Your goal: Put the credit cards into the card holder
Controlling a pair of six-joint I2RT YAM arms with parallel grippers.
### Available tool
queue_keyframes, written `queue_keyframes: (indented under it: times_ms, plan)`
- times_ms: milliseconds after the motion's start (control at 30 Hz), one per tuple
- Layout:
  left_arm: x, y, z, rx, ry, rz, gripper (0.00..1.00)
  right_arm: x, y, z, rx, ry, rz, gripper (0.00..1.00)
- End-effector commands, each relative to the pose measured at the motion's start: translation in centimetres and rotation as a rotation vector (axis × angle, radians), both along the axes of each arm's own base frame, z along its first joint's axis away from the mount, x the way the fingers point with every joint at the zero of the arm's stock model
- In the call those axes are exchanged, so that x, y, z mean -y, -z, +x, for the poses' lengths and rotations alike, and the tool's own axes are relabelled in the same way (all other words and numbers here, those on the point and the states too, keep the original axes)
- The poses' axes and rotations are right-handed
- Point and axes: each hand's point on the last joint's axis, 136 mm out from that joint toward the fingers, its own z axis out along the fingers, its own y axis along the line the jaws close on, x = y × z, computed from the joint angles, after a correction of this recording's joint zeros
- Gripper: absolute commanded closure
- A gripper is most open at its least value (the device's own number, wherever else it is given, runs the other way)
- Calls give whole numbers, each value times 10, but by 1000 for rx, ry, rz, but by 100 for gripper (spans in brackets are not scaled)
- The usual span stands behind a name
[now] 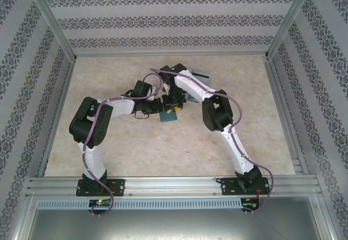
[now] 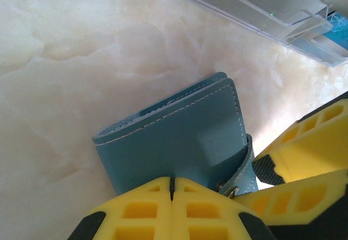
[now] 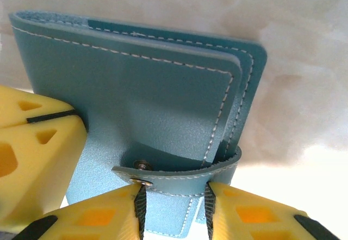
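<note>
Card holder (image 1: 167, 116) mid-desk (image 1: 109, 153), strap unsnapped, between both arms' jaws. Left gripper (image 2: 171, 181): jaws pressed together at cover edge, seemingly pinching it. Right gripper (image 3: 175, 196): jaws part-spread astride snap strap (image 3: 179, 172); cannot tell if pads bite. Bare desk near, left and right of holder. Left wrist view adds clear tray (image 2: 255, 6) with credit cards (image 2: 338, 23) beyond holder; right wrist view gives snap detail.
</note>
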Motion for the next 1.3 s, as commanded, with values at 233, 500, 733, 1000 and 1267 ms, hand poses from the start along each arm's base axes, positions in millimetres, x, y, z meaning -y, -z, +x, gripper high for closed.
queue_keyframes:
  times_ms: [233,500,733,1000,1267]
  plan:
    - [-10,-35,7,60,-1,71,100,-28,-14,10,71,29,268,63]
    - [-26,-53,24,106,-36,104,100,-29,-41,6,95,5,355,63]
    - [-36,-40,23,77,-33,166,100,-21,-53,2,141,-22,394,57]
    - [-40,-23,20,52,-5,171,99,-8,-31,6,218,-64,494,47]
    - [-34,-7,15,-3,56,168,87,-12,-13,13,228,-53,543,43]
